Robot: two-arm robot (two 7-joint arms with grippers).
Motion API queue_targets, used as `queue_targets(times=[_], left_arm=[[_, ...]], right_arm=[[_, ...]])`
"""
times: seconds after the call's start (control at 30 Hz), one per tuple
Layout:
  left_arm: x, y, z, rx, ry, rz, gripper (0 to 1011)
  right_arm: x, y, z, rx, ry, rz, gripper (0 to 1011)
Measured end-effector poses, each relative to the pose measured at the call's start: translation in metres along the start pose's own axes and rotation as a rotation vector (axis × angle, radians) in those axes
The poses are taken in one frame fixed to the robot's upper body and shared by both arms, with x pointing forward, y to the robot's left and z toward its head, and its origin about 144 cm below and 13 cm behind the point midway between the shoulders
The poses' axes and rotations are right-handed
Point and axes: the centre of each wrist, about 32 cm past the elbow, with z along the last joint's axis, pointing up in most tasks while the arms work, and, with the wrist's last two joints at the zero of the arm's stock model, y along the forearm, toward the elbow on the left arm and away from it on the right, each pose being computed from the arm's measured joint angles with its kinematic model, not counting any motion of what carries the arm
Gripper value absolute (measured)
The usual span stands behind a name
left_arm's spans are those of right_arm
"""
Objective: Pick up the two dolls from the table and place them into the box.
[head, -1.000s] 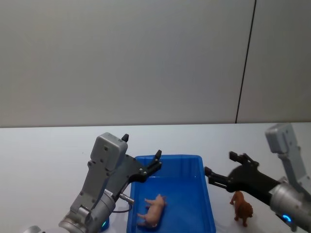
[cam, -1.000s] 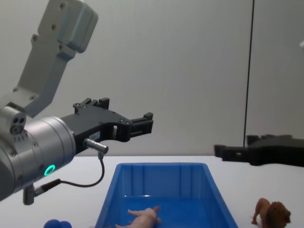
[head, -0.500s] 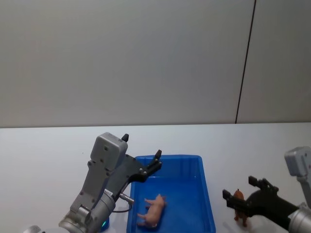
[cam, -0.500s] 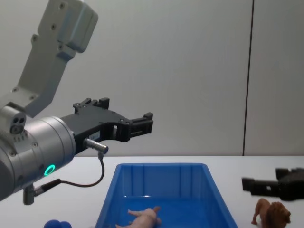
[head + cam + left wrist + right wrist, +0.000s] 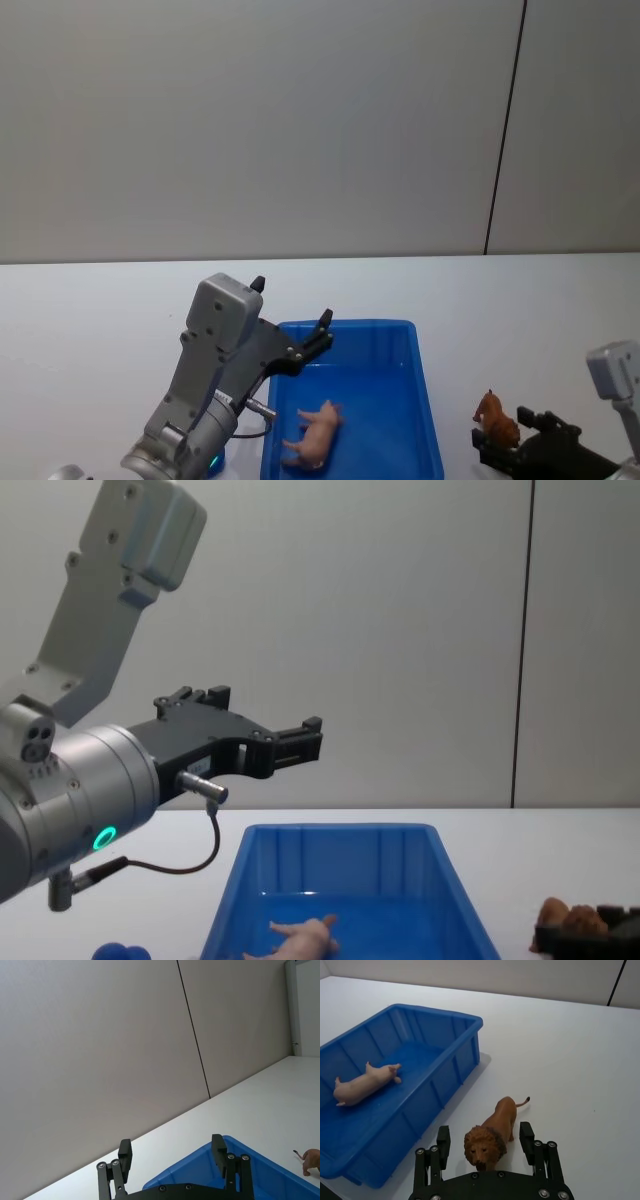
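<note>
Right tool lower now, around lion

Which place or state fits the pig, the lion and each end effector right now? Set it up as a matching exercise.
1. pig
2. lion
3. left end effector
4. right end effector

A. low over the table, open around a toy
B. lying in the blue bin
C. raised above the bin's left side, open
D. standing on the table beside the bin

Pairs: 1-B, 2-D, 3-C, 4-A
</note>
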Motion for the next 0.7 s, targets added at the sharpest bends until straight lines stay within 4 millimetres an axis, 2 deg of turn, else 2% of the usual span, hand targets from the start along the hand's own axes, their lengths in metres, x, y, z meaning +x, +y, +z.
queue_targets(times=[0.23,0.4,0.53,0.7], left_arm=[[0.0,0.0,0.0,0.0,0.0,0.0,1001],[0.0,0.0,0.0,0.0,0.0,0.0,1001],[0.0,0.0,0.0,0.0,0.0,0.0,1001],[0.0,0.0,0.0,0.0,0.0,0.0,1001]], right_arm=[[-0.001,-0.0003,-0.0069,-0.001,0.013,-0.003,703],[-0.0026,-0.0002,-0.01,0.02,0.025,-0.009,504],[-0.0033,-0.0003,-0.0109,0.029,0.03,-0.016,443],[-0.0043,-0.0013,-0.01,0.054,0.026,-0.03,444]])
